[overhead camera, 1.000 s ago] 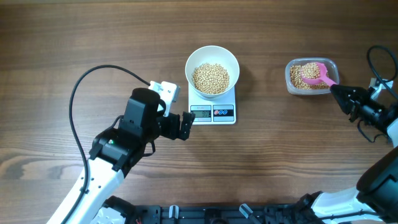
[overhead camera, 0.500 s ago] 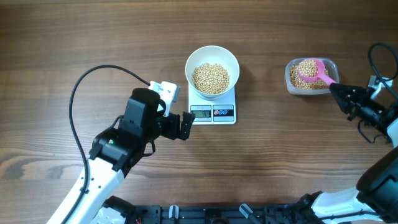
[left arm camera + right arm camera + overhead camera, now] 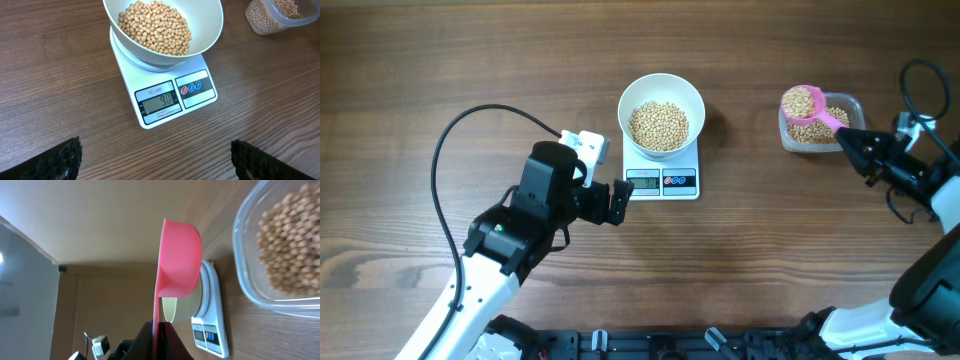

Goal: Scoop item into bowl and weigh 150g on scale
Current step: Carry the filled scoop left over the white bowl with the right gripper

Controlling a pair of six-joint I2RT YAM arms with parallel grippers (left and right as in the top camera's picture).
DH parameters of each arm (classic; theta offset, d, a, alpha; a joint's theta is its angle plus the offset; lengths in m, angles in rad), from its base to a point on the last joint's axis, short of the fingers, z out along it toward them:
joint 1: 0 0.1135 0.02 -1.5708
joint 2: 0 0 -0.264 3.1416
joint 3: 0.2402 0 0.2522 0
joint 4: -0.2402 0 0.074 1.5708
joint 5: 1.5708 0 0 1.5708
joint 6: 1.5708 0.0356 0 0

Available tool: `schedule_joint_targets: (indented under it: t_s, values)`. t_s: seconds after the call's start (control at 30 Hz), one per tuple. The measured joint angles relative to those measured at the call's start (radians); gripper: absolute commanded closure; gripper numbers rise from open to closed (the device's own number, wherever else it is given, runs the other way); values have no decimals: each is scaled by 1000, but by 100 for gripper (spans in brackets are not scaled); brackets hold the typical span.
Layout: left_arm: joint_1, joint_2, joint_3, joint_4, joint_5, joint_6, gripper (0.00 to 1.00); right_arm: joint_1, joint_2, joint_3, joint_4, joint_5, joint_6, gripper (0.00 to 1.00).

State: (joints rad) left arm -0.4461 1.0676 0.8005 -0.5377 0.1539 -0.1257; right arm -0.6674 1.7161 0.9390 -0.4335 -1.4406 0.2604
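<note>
Overhead, upper right: right gripper point(image 3: 850, 142) clenched on pink plastic scoop point(image 3: 828, 119) of round tan beans point(image 3: 800, 101); left gripper point(image 3: 618, 201) released.

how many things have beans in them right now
3: the white bowl on the scale, the clear tub to the scale's right, and the pink scoop held in the right gripper by the tub's left edge. None seems hidden.

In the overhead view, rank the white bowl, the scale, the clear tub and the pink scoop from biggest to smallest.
Largest: white bowl and scale, similar width, scale mostly hidden underneath, so unranked.
Then the clear tub.
Smallest: the pink scoop, even raised nearer the camera.
</note>
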Motion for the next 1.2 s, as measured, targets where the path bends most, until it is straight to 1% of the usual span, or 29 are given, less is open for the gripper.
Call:
schedule_joint_targets:
  t_s: [0.17,0.3,0.43,0.67,0.77,0.87,0.97,1.2]
  values:
    - [0,0,0,0,0,0,0,85,0,0,17,-12,29,96]
    - [0,0,0,0,0,0,1,183,0,-3,114,-26,114,96]
    - [0,0,0,0,0,0,0,294,1,-8,350,-31,274,95]
    - [0,0,0,0,0,0,0,481,1,-14,787,-6,613,96]
    - [0,0,0,0,0,0,0,550,1,-13,874,29,686,96]
    - [0,0,0,0,0,0,0,587,1,-13,885,72,696,95]
    - [0,0,0,0,0,0,0,618,1,-13,886,118,676,95]
    - [0,0,0,0,0,0,0,701,1,-13,886,236,584,95]
